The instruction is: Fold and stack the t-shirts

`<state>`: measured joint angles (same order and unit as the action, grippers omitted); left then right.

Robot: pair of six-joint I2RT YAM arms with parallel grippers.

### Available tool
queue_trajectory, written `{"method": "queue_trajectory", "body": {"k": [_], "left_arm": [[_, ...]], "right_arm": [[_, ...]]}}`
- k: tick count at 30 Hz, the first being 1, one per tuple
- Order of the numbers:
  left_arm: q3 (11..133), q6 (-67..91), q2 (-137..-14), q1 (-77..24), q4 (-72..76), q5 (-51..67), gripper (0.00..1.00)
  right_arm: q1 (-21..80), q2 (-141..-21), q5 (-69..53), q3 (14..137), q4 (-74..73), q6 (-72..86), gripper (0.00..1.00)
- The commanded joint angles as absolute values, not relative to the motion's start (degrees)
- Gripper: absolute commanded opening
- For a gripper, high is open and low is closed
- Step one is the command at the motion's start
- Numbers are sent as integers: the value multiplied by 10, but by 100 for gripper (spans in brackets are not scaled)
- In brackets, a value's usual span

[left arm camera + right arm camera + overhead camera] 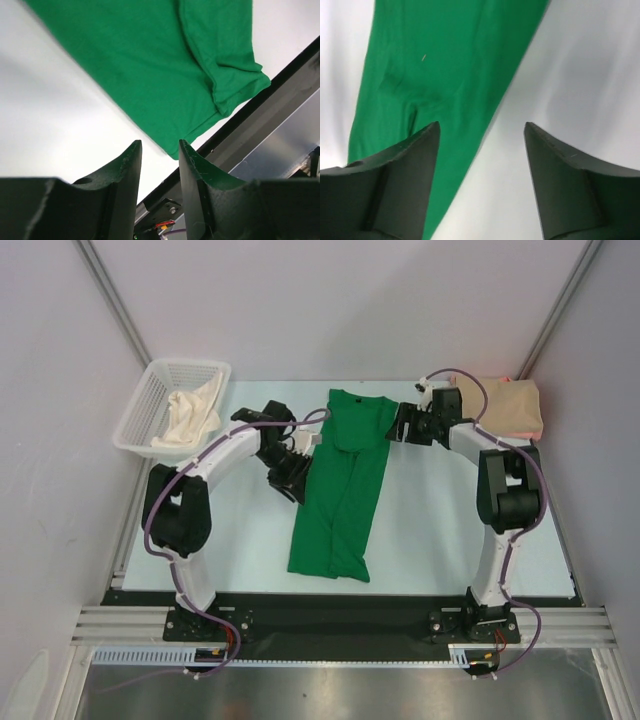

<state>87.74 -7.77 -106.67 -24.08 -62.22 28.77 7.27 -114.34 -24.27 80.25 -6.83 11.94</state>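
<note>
Both tools empty: left tool (159,145) narrowly parted, right tool (481,125) spread wide; green t-shirt (340,490) lies between them on the tabletop (430,510)

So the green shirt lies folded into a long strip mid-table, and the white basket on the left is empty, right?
Not empty: the top view shows a cream cloth lying in the white basket. The green shirt does lie mid-table, folded into a long strip.
</note>
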Motion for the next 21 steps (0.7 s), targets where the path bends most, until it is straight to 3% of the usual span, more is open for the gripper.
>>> {"method": "queue_trajectory", "body": {"k": [1, 3, 4, 6, 14, 19, 21], "left_arm": [[870, -73, -1050, -219, -613, 314, 40], [865, -75, -1052, -215, -613, 310, 40], [864, -75, -1051, -214, -613, 309, 40], [860, -76, -1052, -212, -613, 308, 40], [868, -78, -1057, -213, -615, 300, 40], [872, -77, -1059, -213, -615, 295, 40], [870, -79, -1056, -213, -616, 290, 39]], "right_arm": [[67, -1205, -243, 869, -46, 110, 71], [67, -1229, -244, 907, -44, 108, 68], [67, -1243, -246, 917, -43, 107, 57], [67, -1275, -243, 940, -40, 112, 50], [69, -1345, -245, 1027, -38, 118, 42], [71, -1363, -238, 1034, -47, 121, 17], [71, -1368, -237, 1037, -48, 123, 14]]}}
